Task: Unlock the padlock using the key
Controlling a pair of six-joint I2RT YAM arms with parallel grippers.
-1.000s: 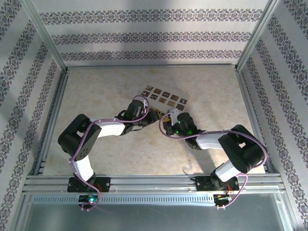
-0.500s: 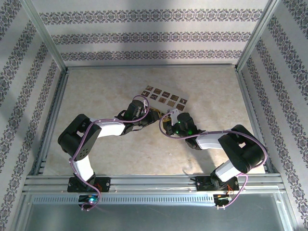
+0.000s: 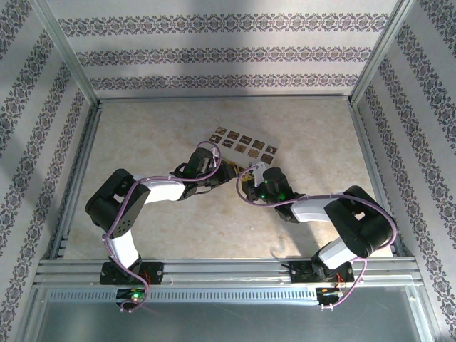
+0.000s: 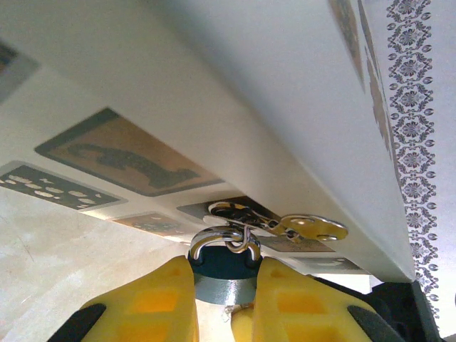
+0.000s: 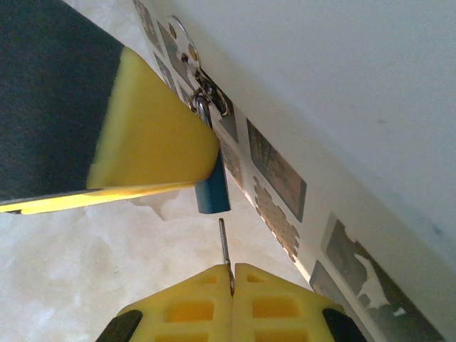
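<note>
We see the padlock (image 4: 222, 261) clenched between the left gripper's (image 4: 225, 276) yellow fingers (image 4: 153, 299), its shackle hooked through the hasp (image 4: 285, 226) on the box (image 4: 285, 107); the right gripper (image 5: 231, 274) pinches the key (image 5: 224, 242), blade upright, tip just under the padlock's blue base, a slight gap between; the box's tiles (image 4: 121, 153) bear dark figures.

padlock (image 5: 211, 192) 1 | key (image 5: 224, 246) 1 | box (image 4: 235, 85) 1 | tools 2: left tool (image 4: 224, 274), right tool (image 5: 231, 276)
</note>
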